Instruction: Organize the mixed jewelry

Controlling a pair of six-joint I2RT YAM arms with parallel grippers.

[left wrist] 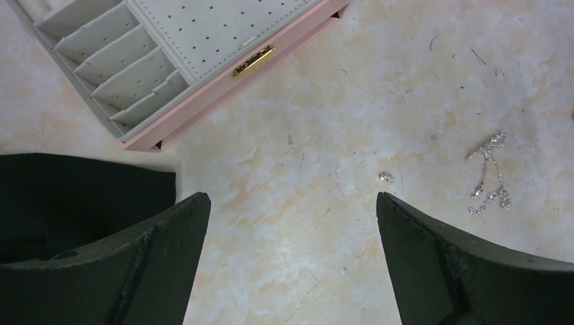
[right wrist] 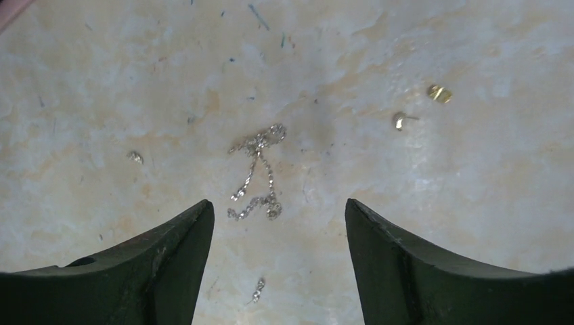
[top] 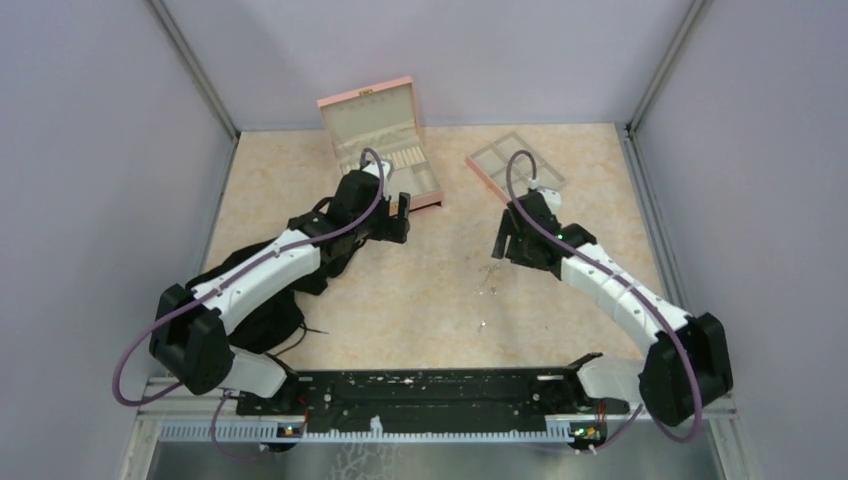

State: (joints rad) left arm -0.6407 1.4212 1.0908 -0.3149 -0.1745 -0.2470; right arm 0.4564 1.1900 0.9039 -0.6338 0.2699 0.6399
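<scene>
The mixed jewelry lies loose on the marble table. A silvery chain (right wrist: 257, 172) lies just ahead of my right gripper (right wrist: 277, 206), which is open, empty and above it. A small silver piece (right wrist: 258, 290) lies between its fingers, a silver speck (right wrist: 136, 157) to the left, a silver stud (right wrist: 400, 120) and a gold piece (right wrist: 439, 93) to the right. In the left wrist view the chain (left wrist: 489, 174) and a tiny silver piece (left wrist: 386, 177) lie ahead and to the right of my left gripper (left wrist: 291, 200), which is open and empty. From above the jewelry (top: 490, 272) shows as specks.
The open pink hinged box (top: 385, 145) with cream lining stands at the back, near my left gripper (top: 400, 215); its front corner shows in the left wrist view (left wrist: 196, 101). The pink-rimmed compartment tray (top: 515, 160) lies back right, behind my right gripper (top: 505, 245). A black cloth (left wrist: 68, 196) lies left.
</scene>
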